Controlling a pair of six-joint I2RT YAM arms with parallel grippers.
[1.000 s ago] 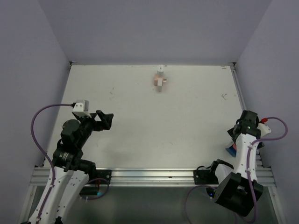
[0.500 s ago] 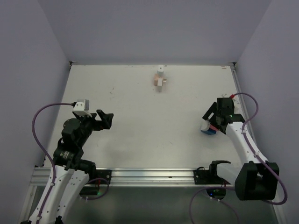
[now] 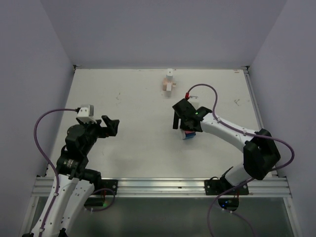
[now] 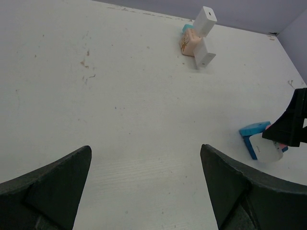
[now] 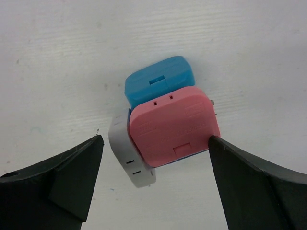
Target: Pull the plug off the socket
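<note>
Top view first: the left pincer [image 3: 112,126] hangs over the tabletop [image 3: 133,98] toward its near left corner, fingers spread, nothing between them. The right arm reaches well across, and the right pincer [image 3: 185,127] sits over a small adapter cluster [image 3: 188,134] about mid-tabletop, a bit right of centre. From up here the cluster is mostly covered, just a blue-and-red sliver. Well apart from it, near the far edge, is a peach socket block [image 3: 166,85] with white bits stuck on it.

The left wrist view shows that far piece way better: one white plug [image 4: 206,20] on the peach block's far side, a second white plug [image 4: 203,53] on its near side, and a blue bit behind. It also catches the cluster's blue part at the right, under the black right pincer.

The right wrist view is the only one showing the cluster properly: a pink adapter [image 5: 172,127] stacked over a blue adapter [image 5: 158,81] and a white adapter [image 5: 127,155]. That pincer is spread wide on either side, its right finger at the pink edge and its left finger a gap away from the white one.
</note>
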